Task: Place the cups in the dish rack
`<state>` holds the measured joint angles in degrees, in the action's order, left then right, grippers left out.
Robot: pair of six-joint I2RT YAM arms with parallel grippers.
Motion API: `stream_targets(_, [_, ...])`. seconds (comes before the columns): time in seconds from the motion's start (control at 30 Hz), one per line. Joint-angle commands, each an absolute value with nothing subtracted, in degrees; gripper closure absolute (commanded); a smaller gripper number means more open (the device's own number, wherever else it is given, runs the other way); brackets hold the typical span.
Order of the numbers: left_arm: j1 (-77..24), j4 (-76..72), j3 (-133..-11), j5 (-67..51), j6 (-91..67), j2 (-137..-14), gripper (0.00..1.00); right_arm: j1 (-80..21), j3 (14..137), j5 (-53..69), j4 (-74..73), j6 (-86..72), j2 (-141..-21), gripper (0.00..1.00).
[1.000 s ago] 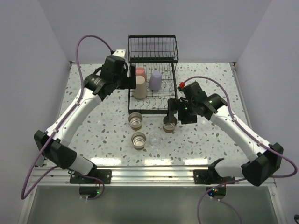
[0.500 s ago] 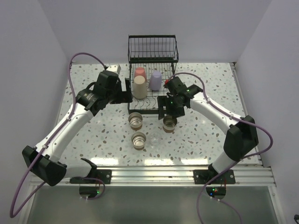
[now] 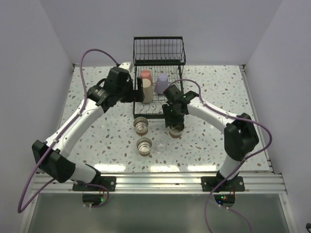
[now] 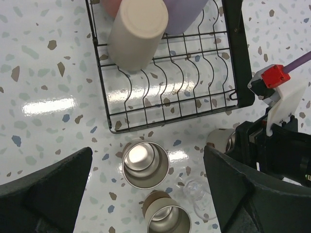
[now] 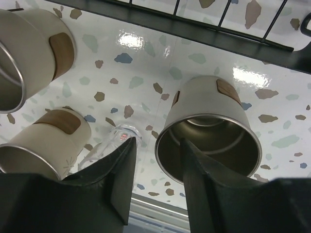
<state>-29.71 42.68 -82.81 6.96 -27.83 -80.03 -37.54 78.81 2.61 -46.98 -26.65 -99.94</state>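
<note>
My right fingers (image 5: 116, 194) are half open over the rim of a brown cup (image 5: 209, 111) on the tabletop (image 5: 146, 73) by the dish rack (image 3: 159, 51). Next I should squeeze and lift. Left fingers (image 4: 48, 194) wide open, empty.

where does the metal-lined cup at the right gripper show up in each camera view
top external: the cup sits just before the dish rack's near edge, partly under the right gripper
left wrist: the cup is right of centre, half hidden by that gripper
right wrist: the cup fills the centre, mouth toward the camera
shared landmark: the clear cup beside it
</note>
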Motion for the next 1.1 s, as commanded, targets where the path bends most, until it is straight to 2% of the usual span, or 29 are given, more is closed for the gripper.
stream_targets(0.0, [-29.9, 38.6, -85.2, 4.5, -26.1, -82.2, 0.01, -38.1, 79.8, -1.9, -45.7, -26.5, -100.3, 0.56])
stream_targets(0.13, [-29.8, 37.6, -86.3, 3.6, -25.8, -84.6, 0.01, -38.4, 79.4, -3.2, -45.4, -26.6, -101.4, 0.64])
stream_targets(0.43, [-29.8, 35.9, -87.1, 2.7, -27.8, -84.9, 0.01, -39.4, 79.5, -4.6, -46.0, -26.1, -104.1, 0.74])
stream_targets(0.53, [-29.9, 35.4, -86.7, 2.9, -29.0, -83.9, 0.02, -39.6, 79.7, -5.5, -46.1, -25.6, -103.6, 0.9])
stream_targets(0.57, [-29.9, 35.6, -86.3, 3.0, -29.3, -83.5, 0.02, -39.5, 79.8, -6.1, -46.2, -25.4, -102.8, 1.0])
stream_targets(0.8, [-29.9, 36.0, -83.6, 4.2, -30.7, -79.8, 0.02, -39.5, 83.4, -9.8, -51.2, -23.6, -97.3, 1.0])
stream_targets(0.93, [-29.8, 35.9, -81.3, 4.1, -31.2, -78.2, 0.02, -39.3, 83.8, -12.4, -54.0, -23.6, -89.2, 1.0])
stream_targets(1.07, [-29.8, 35.5, -79.9, 3.2, -31.3, -77.3, 0.01, -35.9, 81.4, -7.6, -54.1, -24.8, -82.1, 1.0])
